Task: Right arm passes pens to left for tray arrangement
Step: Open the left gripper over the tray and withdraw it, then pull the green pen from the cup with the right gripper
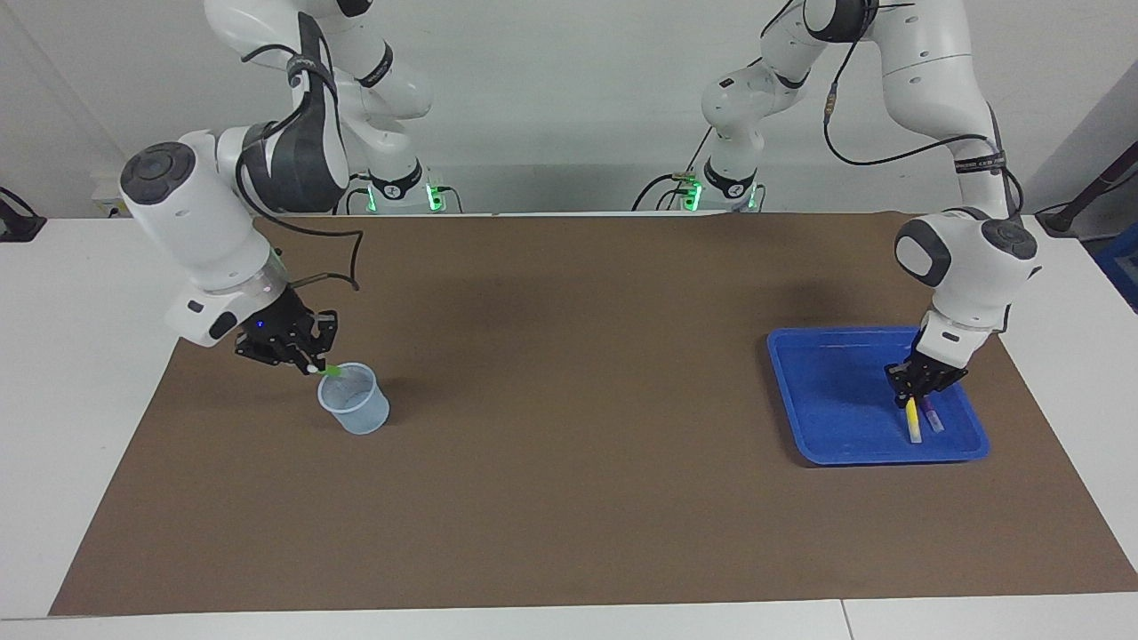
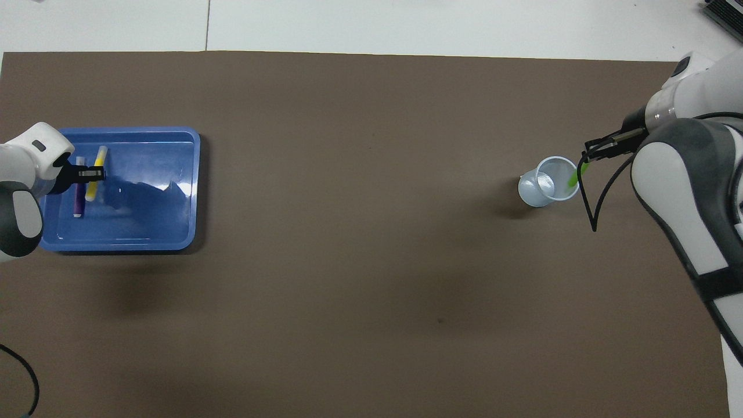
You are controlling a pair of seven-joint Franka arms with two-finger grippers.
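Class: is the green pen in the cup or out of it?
Partly in: the right hand grips the green pen at its top, its lower end inside the cup.

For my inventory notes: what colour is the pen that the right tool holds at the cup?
Green pen with a whitish end, clearest in the facing view.

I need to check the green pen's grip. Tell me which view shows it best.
The facing view: the green pen sticks out from the right claw over the cup rim. The overhead view shows it too, slanting into the cup's mouth, with the grip less clear.
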